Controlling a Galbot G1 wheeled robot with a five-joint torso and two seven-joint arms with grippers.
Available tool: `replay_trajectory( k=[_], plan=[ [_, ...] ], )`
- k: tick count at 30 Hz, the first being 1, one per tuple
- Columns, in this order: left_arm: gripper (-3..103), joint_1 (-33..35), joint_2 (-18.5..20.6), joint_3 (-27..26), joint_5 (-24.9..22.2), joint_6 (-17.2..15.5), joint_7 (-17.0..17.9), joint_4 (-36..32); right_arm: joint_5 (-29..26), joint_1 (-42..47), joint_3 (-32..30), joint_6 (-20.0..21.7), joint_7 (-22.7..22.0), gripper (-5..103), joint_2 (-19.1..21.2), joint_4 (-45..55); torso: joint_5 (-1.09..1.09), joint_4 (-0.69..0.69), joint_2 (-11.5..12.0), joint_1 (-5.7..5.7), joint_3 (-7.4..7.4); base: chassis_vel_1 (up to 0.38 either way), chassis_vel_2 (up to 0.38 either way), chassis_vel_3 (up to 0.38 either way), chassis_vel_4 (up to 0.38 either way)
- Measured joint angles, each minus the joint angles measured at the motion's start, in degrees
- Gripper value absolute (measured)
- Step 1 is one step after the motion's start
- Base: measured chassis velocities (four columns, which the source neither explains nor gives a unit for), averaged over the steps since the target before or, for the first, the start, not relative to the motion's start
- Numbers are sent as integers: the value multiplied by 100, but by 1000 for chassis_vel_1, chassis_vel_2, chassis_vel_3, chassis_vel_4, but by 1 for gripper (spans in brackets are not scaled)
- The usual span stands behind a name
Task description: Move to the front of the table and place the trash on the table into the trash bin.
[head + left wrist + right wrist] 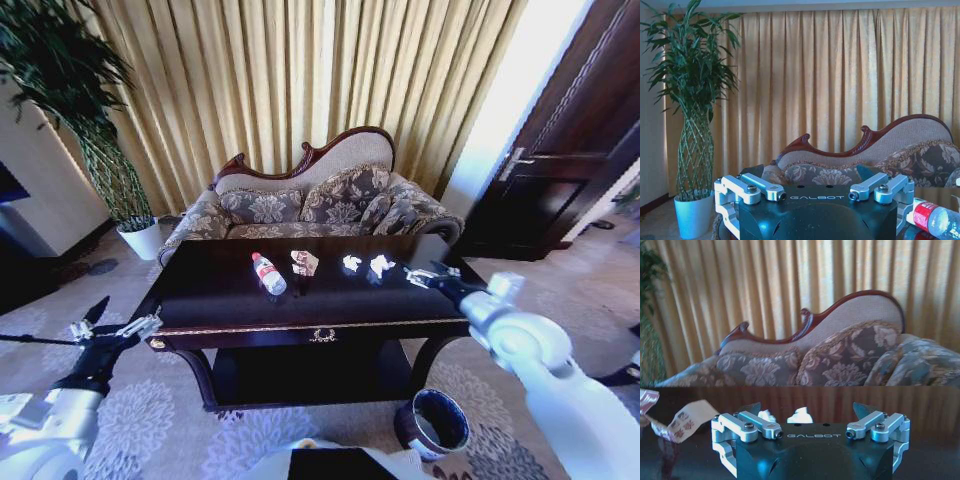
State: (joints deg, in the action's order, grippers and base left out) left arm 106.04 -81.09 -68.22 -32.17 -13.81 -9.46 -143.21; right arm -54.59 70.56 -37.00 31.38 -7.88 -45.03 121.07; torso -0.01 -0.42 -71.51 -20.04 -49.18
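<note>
The dark glossy table (210, 298) stands in front of me. On it lie a clear bottle (268, 272) with a red cap, a pinkish-white wrapper (304, 262), and two white paper wads (352, 263) (382, 264). The dark round trash bin (433, 422) sits on the carpet by the table's right front leg. My right gripper (426, 272) hovers open over the table's right end, just right of the wads. The right wrist view shows its open jaws (807, 411), the wads (801, 415) ahead and the wrapper (682, 422). My left gripper (115, 318) is open off the table's left front corner, with the bottle (935, 220) to one side.
A floral sofa (310, 205) with a carved wood frame stands right behind the table, with curtains beyond it. A tall plant in a white pot (142, 238) is at the back left, and a dark door (560, 170) at the right. Patterned carpet surrounds the table.
</note>
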Motion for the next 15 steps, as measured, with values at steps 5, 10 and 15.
replay_trajectory(
  k=[5,10,15],
  plan=[
    [100,-15,-9,-3,-7,-95,62,0,163,-745,910,34,-48,100,88,-407,-1,0,0,0,0,0,0,0,0],
    [100,23,13,-68,-97,-161,128,-2,215,-1394,1488,198,-287,100,-92,-765,0,1,0,0,0,0,0,0,0],
    [100,36,1,-117,-123,-170,139,-2,226,-1803,1847,311,-562,100,-251,-1164,-1,0,0,0,0,0,0,0,0]
  ],
)
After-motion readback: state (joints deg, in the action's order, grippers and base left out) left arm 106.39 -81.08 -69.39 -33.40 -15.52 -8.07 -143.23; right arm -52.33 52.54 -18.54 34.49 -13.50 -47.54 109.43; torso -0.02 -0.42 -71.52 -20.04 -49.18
